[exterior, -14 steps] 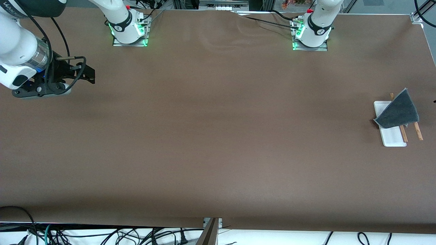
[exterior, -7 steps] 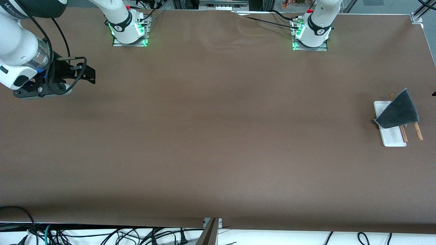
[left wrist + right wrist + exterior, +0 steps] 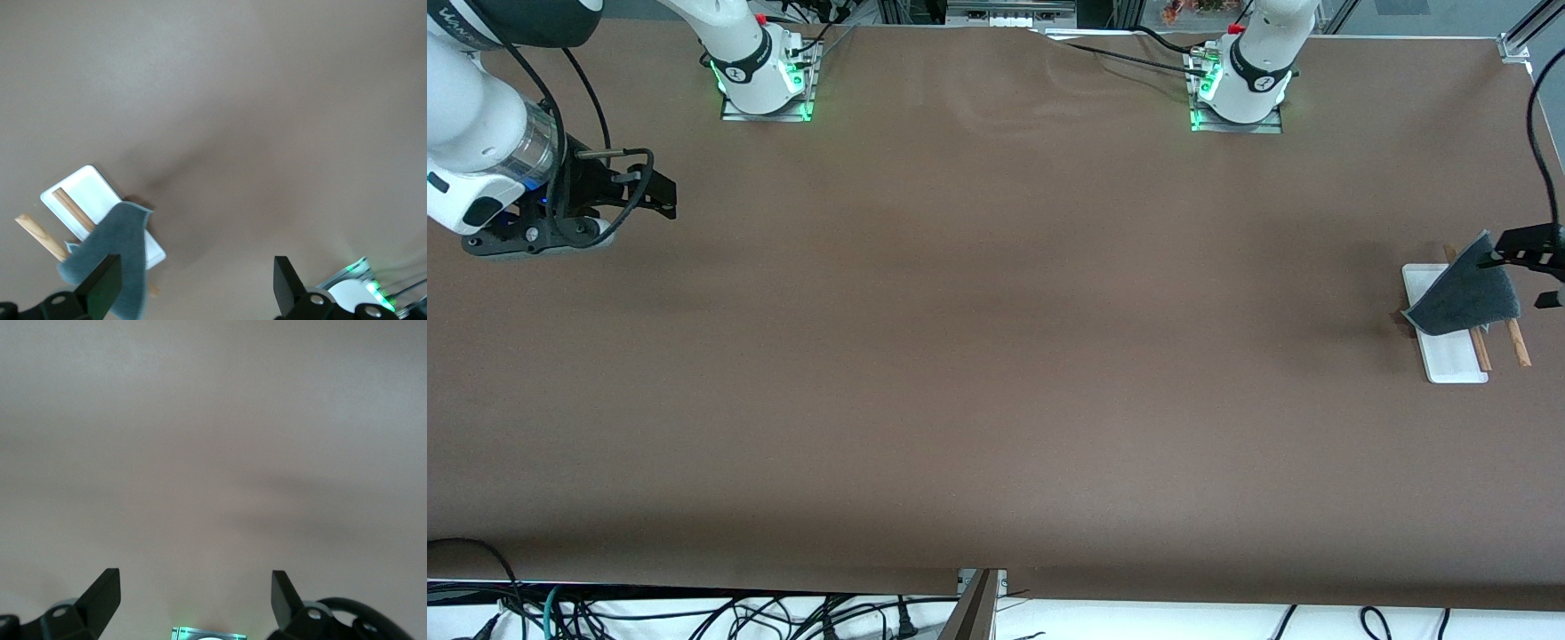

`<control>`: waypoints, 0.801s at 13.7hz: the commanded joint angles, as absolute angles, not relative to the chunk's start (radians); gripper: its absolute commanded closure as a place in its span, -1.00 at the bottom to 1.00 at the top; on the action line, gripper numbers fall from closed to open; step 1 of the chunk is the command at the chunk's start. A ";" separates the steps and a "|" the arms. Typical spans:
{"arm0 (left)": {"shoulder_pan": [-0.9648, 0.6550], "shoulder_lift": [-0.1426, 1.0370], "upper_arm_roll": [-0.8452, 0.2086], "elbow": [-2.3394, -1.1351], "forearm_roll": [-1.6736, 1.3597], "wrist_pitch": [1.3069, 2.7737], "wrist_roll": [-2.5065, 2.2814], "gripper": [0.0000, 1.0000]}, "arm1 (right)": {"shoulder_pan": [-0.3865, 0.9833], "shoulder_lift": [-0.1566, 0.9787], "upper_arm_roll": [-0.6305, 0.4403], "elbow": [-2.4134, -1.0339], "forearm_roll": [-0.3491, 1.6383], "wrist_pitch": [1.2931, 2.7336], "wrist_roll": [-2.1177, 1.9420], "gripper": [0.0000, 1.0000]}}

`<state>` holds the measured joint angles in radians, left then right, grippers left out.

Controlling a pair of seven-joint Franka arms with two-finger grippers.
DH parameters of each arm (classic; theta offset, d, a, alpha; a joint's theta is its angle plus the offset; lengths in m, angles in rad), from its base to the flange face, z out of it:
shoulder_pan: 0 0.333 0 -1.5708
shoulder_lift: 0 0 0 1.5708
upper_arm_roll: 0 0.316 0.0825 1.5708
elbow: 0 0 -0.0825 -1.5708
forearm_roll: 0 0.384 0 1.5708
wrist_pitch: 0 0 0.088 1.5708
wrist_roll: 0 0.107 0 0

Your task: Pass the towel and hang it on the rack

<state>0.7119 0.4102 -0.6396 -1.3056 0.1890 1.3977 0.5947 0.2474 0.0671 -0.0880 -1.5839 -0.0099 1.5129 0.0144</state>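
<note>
Now the left end effector (image 3: 1525,267), fingers spread and empty, has returned over the towel (image 3: 1465,293) draped on the rack (image 3: 1449,360) at the surface's edge, suggesting an adjustment, while the open right end effector (image 3: 645,182) waits.

rack (image 3: 1449,356) crosspiece hidden under towel (image 3: 1465,295)

Brown table cover (image 3: 996,356) spans nearly the whole front view, with light wrinkles at 12 o'clock between the two base plates. Seam or gap in the cover's near edge at 6 o'clock, with a grey bracket (image 3: 974,604) poking up there. Tangle of black cables (image 3: 694,618) on the white floor strip at 7 o'clock, a few more cable loops (image 3: 1369,620) at 5 o'clock. Aluminium frame corner (image 3: 1516,40) at 1–2 o'clock. Black cable (image 3: 1112,52) lies across the cover at 12 o'clock.
</note>
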 commanded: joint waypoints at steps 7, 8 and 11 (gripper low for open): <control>0.131 0.117 -0.180 -1.533 -0.087 1.465 0.027 -1.00 | 0.247 0.044 -0.089 -1.611 -0.011 1.525 0.005 -1.00; 0.089 0.056 -0.146 -1.621 -0.084 1.544 -0.015 -1.00 | 0.247 0.044 -0.089 -1.611 -0.011 1.525 0.006 -1.00; 0.018 -0.024 -0.031 -1.723 -0.071 1.652 -0.014 -1.00 | 0.247 0.044 -0.089 -1.611 -0.012 1.525 0.005 -1.00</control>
